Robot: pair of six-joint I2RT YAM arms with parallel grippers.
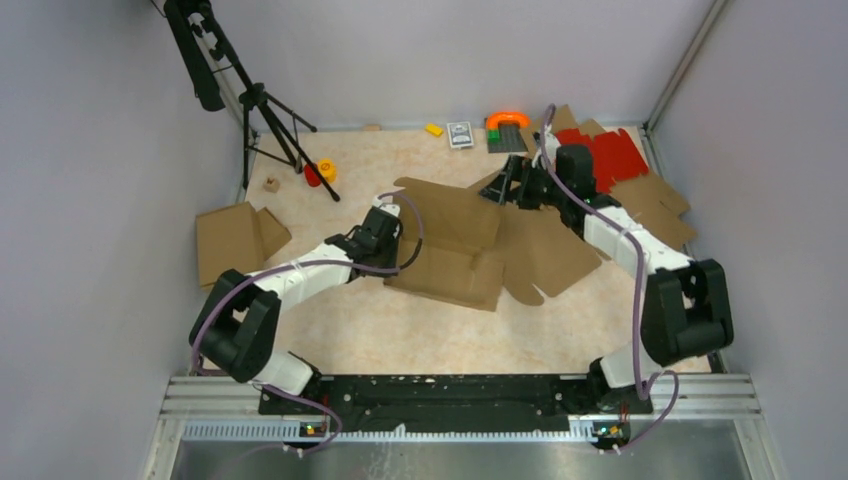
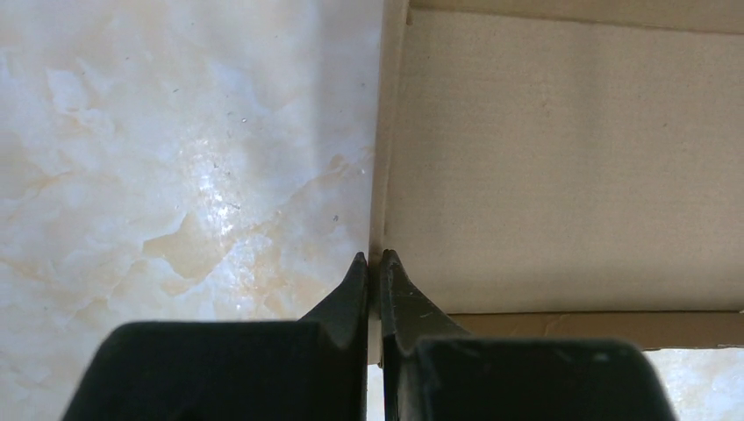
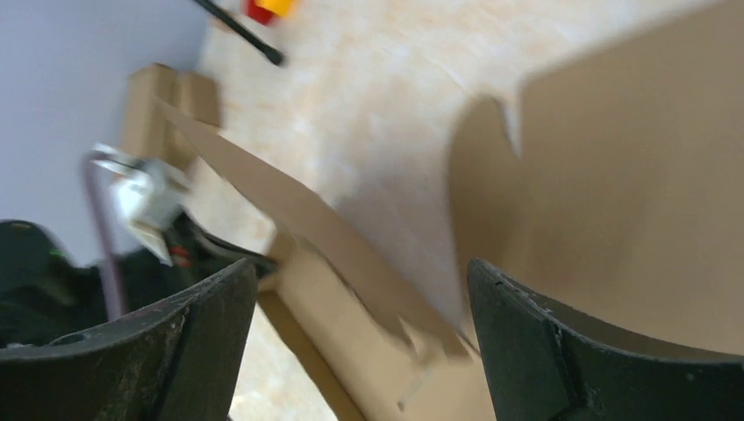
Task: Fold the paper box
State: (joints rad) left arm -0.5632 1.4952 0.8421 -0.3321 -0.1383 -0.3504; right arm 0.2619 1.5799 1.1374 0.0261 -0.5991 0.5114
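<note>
The paper box (image 1: 470, 245) is a large brown cardboard die-cut piece in the middle of the table, partly folded, with panels raised. My left gripper (image 1: 392, 222) is at its left edge. In the left wrist view my left gripper (image 2: 374, 260) is shut on the raised edge of the box wall (image 2: 561, 158). My right gripper (image 1: 508, 190) is at the box's far right corner, open. In the right wrist view my right gripper (image 3: 361, 279) has its jaws wide apart, with a raised flap (image 3: 289, 206) and a rounded tab (image 3: 614, 184) of the box beyond them, untouched.
A folded brown box (image 1: 232, 238) lies at the left. Red sheets (image 1: 610, 155) and more brown die-cuts (image 1: 655, 205) lie at the back right. A black tripod (image 1: 255, 95) stands at the back left. Small items (image 1: 505, 130) line the far edge.
</note>
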